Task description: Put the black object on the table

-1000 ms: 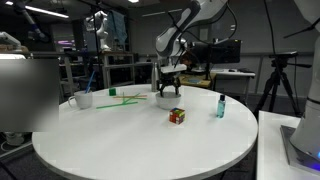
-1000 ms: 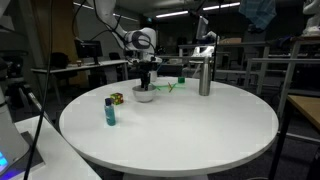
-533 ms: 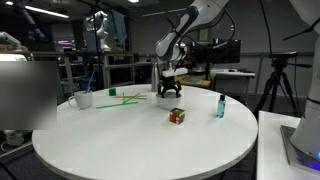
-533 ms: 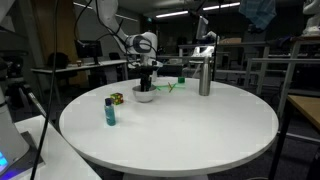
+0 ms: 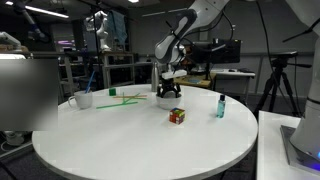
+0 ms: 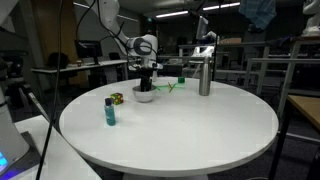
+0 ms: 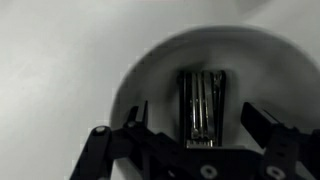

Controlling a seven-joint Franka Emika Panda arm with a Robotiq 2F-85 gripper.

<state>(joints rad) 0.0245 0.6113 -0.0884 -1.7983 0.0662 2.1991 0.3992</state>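
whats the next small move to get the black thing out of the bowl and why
Probably lower the gripper straight down until its fingers straddle the black object. In the wrist view the gripper is open and lined up over the object, which lies in the white bowl, not yet gripped. In both exterior views the gripper hangs just over the bowl on the table.

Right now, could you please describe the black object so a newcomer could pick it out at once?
On the large round white table, find the white bowl near its rim, under the gripper. The black object lies inside it: a small dark ribbed block, unlike the multicoloured cube and teal bottle standing on the tabletop.
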